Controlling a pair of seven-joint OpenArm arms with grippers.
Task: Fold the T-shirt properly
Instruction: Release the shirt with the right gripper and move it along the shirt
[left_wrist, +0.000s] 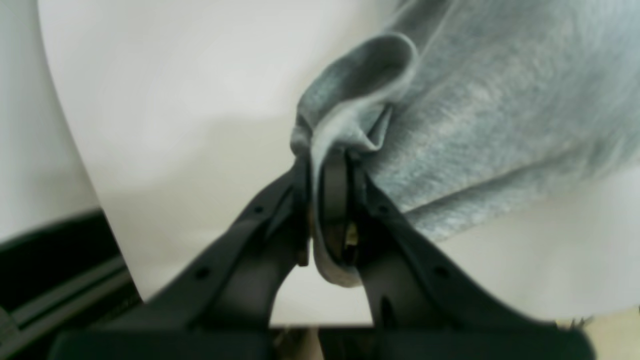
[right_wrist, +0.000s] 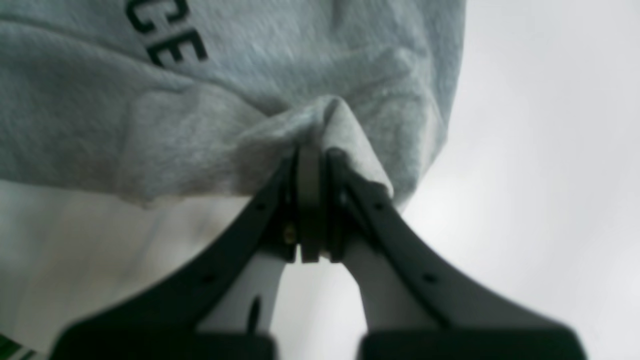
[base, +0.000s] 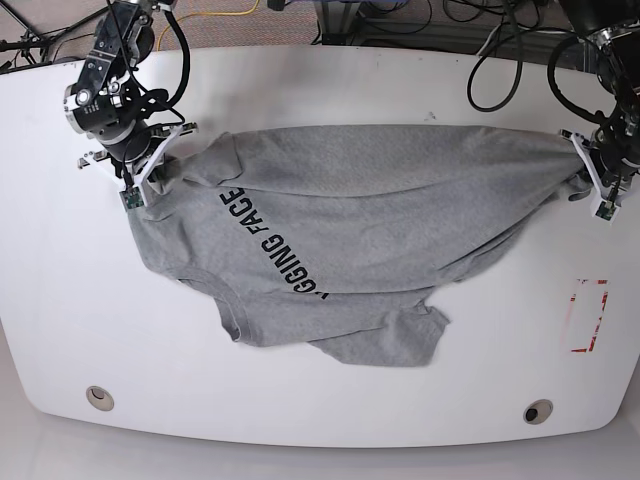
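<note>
While stretched over one table (base: 330, 80), one T-shirt (base: 380, 190), two grippers' fingers (left_wrist: 336, 187) clenched on it.

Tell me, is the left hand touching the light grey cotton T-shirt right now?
Touching. The left wrist view shows the left hand shut on a bunched fold of the light grey cotton T-shirt, cloth pinched between its black fingers.

T-shirt (base: 380, 190) across table (base: 300, 400)

You see a light heather-grey T-shirt (base: 350, 220) with black block lettering (base: 270, 245) on a plain white worktop (base: 60, 330). Near the worktop's right edge sits a red-outlined mark (base: 588, 315). Both claws are black.
</note>
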